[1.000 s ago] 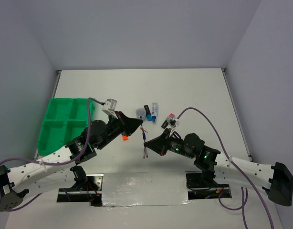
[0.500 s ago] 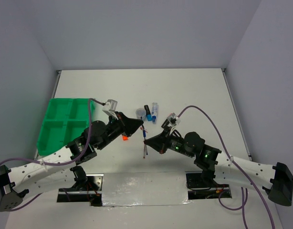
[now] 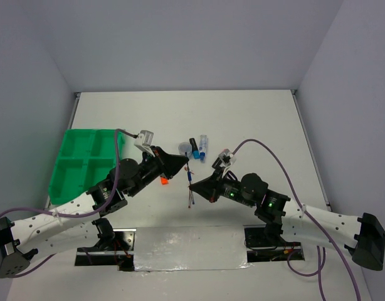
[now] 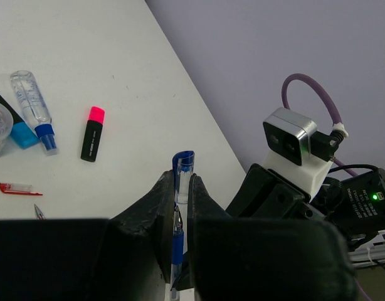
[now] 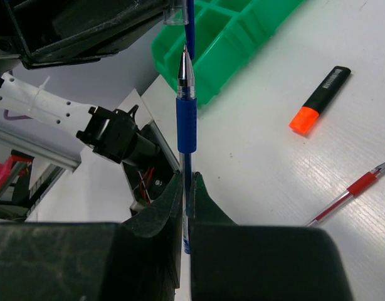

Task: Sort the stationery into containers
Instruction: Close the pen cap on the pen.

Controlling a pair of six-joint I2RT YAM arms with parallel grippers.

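My left gripper (image 4: 179, 179) is shut on a clear pen cap with a blue clip (image 4: 184, 162), held above the table. My right gripper (image 5: 186, 179) is shut on a thin blue pen (image 5: 186, 119). The pen's tip points straight at the open end of the cap (image 5: 178, 14), just short of it. In the top view the two grippers (image 3: 185, 165) (image 3: 193, 184) meet nose to nose over the table's middle. The green tray (image 3: 86, 164) lies to the left. An orange-black highlighter (image 5: 320, 98) and a red pen (image 5: 351, 192) lie on the table below.
A pink-black highlighter (image 4: 91, 134), a blue-capped marker (image 4: 34, 108) and a small red cap (image 4: 14, 187) lie beyond the grippers. Another blue-capped marker (image 3: 194, 150) and a round clear piece (image 3: 183, 148) sit nearby. The right arm's purple cable (image 3: 268, 157) arcs over the table.
My right gripper has edged slightly left toward the left gripper, bringing the pen tip closer to the cap. The left arm has hardly moved.
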